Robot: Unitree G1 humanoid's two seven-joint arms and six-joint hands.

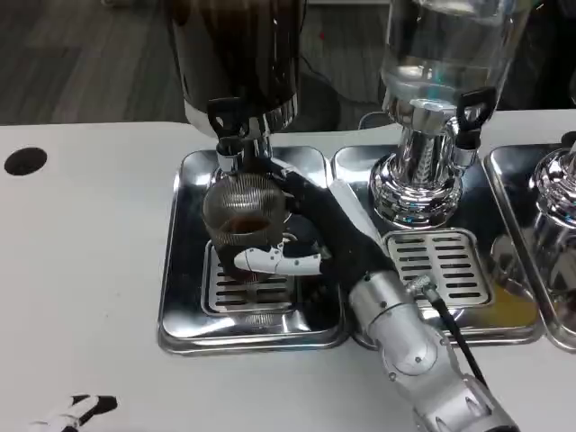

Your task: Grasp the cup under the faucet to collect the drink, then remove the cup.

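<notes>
right robot hand (pixel 301 236) grips cup (pixel 245 216) | under faucet (pixel 229 135) | drip tray (pixel 184 270)

faucet (pixel 227 135) just above cup (pixel 241 216) | table (pixel 81 270) left open

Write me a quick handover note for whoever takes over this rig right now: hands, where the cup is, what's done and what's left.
Right hand: holds the cup, fingers wrapped around it.
Left hand: at the near left table edge, barely in frame; state unclear.
Cup: on the drip tray of the left dispenser, directly under its faucet. Dark drink shows in the cup.
Done: cup grasped and placed under the faucet; some drink collected.
Left: finish filling if needed, then take the cup away from the dispenser.
</notes>
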